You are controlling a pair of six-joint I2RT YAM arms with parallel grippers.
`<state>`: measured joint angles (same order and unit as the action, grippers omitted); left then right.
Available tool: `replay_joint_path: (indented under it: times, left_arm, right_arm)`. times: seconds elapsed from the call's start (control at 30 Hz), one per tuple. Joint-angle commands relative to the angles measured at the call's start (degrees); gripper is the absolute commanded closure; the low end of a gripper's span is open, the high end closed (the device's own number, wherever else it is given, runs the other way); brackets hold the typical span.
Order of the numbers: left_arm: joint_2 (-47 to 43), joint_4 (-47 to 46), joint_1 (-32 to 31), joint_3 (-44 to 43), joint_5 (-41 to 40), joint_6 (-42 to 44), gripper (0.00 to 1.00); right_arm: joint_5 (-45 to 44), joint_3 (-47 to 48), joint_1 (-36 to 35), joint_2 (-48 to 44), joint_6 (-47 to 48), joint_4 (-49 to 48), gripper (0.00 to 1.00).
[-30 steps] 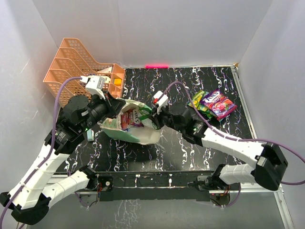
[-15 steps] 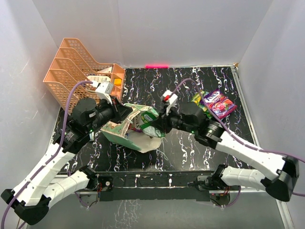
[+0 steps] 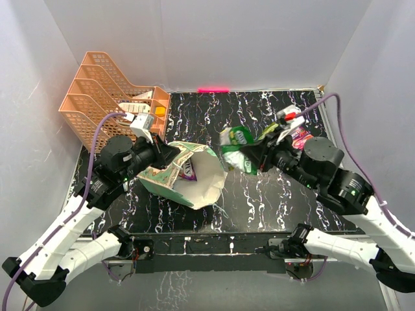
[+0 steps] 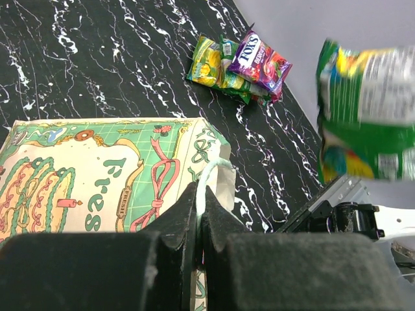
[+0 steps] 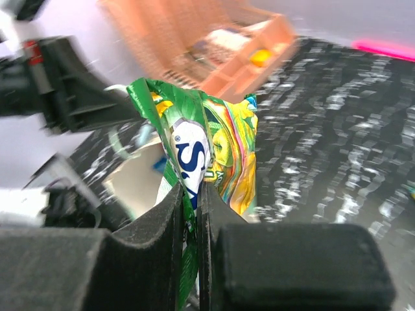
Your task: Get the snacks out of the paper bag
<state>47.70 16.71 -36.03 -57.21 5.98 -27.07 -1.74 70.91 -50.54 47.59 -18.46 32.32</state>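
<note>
Grippers both clamped: right gripper [image 5: 193,194] on green snack pkt [image 5: 224,152], left gripper [image 4: 197,210] on paper bag [image 4: 97,175] at string handle [image 4: 202,181].

Draws the green snack packet [image 3: 235,141] out of the paper bag [image 3: 202,186] with the right claw [image 3: 255,157], gripping one edge. Carries it up and rightward, now in the air over bare counter [image 3: 259,201], apart from the bag. Swings the right arm across toward the snack pile [image 3: 299,136], partly covering it. Lowers the bag's rim a little with the left claw [image 3: 170,154] and shifts it rightward. Leaves the mouth gaping wider, with a purple packet [image 3: 188,170] showing inside.
</note>
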Motion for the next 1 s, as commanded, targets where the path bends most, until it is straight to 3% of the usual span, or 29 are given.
replay_joint_path:
  times: [0.0,0.2,0.3,0.5,0.63,0.77,0.97]
  left_arm:
    - [0.0,0.0,0.0,0.1,-0.9,0.0,1.0]
    - [-0.5,0.2,0.0,0.2,1.3,1.1,1.0]
    - [-0.7,-0.9,0.0,0.5,4.3,2.0,1.0]
    - [-1.5,-6.3,0.0,3.2,14.0,3.5,1.0]
    - [-1.6,-9.8,0.0,5.3,21.7,3.8,1.0]
    - [-0.9,-10.6,0.0,6.3,26.8,4.0,1.0]
    - [0.5,-10.0,0.0,7.1,32.6,4.7,1.0]
  right_arm:
    - [-25.1,2.8,0.1,-1.9,-1.9,4.5,0.93]
    - [-51.4,-1.4,0.1,4.2,-7.7,13.8,0.93]
    - [-56.3,-3.3,0.7,11.5,-16.9,21.3,0.93]
    - [-54.4,-6.0,4.5,25.0,-34.1,31.5,0.93]
    - [-54.1,-8.9,8.6,30.9,-38.5,33.1,0.93]
    - [-53.2,-9.7,14.3,36.5,-37.7,33.6,0.93]
    - [-53.0,-7.7,15.6,43.8,-36.2,31.0,0.93]
